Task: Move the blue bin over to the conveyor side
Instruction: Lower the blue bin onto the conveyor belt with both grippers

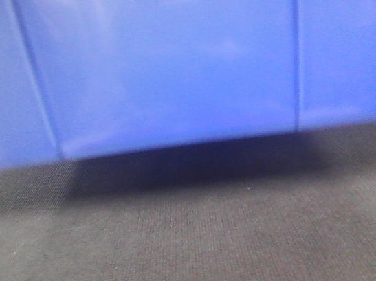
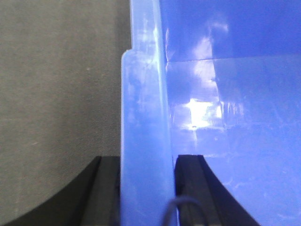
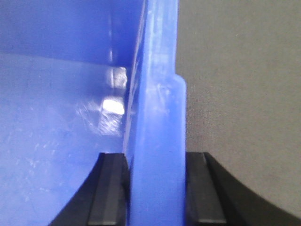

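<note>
The blue bin (image 1: 163, 60) fills the upper half of the front view, its glossy wall with two thin vertical ribs held just above the dark woven conveyor (image 1: 200, 236). In the left wrist view my left gripper (image 2: 145, 162) is shut on the bin's thick left rim (image 2: 143, 117), one black finger outside, one inside. In the right wrist view my right gripper (image 3: 155, 160) is shut on the bin's right rim (image 3: 157, 108) the same way. The bin's inside (image 2: 235, 117) looks empty.
The conveyor belt lies outside the bin on the left (image 2: 56, 94) and on the right (image 3: 244, 94). A shadow falls under the bin's front wall (image 1: 191, 164).
</note>
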### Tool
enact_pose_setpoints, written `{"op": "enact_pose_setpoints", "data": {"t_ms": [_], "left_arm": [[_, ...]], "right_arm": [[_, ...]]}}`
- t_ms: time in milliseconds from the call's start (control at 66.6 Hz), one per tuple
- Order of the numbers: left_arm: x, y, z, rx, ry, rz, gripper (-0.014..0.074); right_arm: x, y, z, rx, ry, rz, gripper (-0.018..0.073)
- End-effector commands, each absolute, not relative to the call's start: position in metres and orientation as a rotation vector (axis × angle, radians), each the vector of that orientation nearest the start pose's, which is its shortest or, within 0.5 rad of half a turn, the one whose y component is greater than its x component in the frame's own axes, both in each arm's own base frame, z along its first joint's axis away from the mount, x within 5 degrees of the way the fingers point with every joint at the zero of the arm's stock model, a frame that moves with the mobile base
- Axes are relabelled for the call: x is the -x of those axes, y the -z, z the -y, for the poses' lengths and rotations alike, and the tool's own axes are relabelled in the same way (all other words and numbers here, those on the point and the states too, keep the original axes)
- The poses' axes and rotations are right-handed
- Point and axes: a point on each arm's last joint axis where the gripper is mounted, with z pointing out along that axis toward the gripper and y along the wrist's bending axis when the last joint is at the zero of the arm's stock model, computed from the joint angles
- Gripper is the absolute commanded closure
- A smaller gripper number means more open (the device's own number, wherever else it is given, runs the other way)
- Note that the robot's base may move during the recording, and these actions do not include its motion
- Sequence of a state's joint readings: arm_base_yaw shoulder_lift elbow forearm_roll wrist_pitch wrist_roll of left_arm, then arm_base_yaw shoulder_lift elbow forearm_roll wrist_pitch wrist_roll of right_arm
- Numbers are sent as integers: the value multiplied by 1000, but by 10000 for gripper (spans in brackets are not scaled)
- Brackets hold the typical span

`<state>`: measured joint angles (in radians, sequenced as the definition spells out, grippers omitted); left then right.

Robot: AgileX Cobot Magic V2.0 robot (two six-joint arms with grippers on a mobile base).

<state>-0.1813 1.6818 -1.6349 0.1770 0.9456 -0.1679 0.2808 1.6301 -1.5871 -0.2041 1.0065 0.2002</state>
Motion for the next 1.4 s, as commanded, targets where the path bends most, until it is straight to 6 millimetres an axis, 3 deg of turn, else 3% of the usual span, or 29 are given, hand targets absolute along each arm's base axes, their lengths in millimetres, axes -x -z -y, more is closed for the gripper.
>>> {"op": "enact_pose_setpoints", "data": {"t_ms": [0, 135, 300, 390, 420, 541, 706, 856, 946, 1036, 1186, 1291, 1381], "left_arm": [[-380, -370, 73, -83, 83, -2343, 609], [-383, -364, 73, -90, 63, -2367, 485], [-383, -363, 72, -93, 51, -2378, 171], [-381, -362, 71, -92, 47, -2395, 6], [-380, -362, 71, -92, 46, -2399, -26], [-370, -373, 69, -89, 40, -2397, -4], [-342, -411, 58, -102, -29, -2297, -5], [-309, -439, 41, -105, -137, -2201, -5], [-287, -442, 31, -84, -135, -2171, -5], [-266, -438, 24, -73, -128, -2137, -3], [-226, -409, 14, -63, -106, -2102, 53], [-194, -385, 11, -56, -70, -2077, 197], [-167, -367, 10, -44, -23, -2056, 367]], "right_arm": [[-357, -366, -100, 203, -41, -2396, 630], [-366, -352, -102, 209, -31, -2435, 463], [-367, -350, -103, 209, -29, -2439, 105], [-366, -351, -102, 209, -29, -2440, -13], [-365, -352, -102, 208, -29, -2440, -8], [-356, -362, -99, 203, -28, -2436, 3], [-332, -392, -91, 187, -40, -2384, 52], [-304, -419, -82, 172, -49, -2344, 217], [-290, -425, -78, 168, -53, -2330, 327], [-274, -422, -73, 171, -57, -2314, 417], [-244, -403, -64, 183, -51, -2316, 552], [-219, -389, -56, 193, -59, -2273, 634], [-195, -377, -49, 197, -73, -2227, 636]]}}
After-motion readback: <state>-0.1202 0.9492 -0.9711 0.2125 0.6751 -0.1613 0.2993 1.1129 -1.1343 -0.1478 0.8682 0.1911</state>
